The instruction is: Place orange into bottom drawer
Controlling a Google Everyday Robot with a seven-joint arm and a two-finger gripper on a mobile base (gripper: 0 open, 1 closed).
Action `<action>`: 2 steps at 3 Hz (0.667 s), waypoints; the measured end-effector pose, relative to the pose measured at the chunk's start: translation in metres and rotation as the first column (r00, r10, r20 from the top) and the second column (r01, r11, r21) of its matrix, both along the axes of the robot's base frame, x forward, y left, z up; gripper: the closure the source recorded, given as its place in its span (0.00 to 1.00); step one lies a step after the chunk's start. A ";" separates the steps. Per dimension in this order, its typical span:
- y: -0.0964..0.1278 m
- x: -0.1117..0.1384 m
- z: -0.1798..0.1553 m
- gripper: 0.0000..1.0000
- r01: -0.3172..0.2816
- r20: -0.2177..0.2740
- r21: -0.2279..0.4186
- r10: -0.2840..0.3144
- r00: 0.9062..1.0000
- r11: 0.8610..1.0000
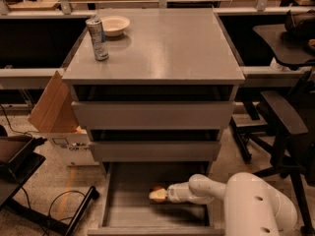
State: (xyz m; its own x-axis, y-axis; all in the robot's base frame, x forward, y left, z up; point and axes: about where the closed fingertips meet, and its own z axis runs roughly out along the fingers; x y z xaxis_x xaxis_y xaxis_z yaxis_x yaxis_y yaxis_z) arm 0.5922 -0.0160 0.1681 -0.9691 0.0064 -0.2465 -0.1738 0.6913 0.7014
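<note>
I have the gripper (155,194) low in the frame, reaching in from the right over the open bottom drawer (129,208) — its fingers are opening to release the orange (158,196) on the drawer floor. On the tabletop (167,48), upper left, stand a can (97,38) and a white bowl (114,25).

No text can be read with certainty. Dark printed marks and a small square sign are seen on the side of the white cardboard box (69,149) beside the cabinet, but the letters cannot be made out. A label is carried by the can (97,38), also not legible. The gripper (160,194) is placed inside the open bottom drawer (129,208).
</note>
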 end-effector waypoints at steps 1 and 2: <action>0.002 -0.001 -0.001 0.00 -0.002 -0.002 0.001 0.002 1.000 1.000; 0.001 -0.003 0.002 0.00 -0.008 -0.004 0.001 0.008 1.000 1.000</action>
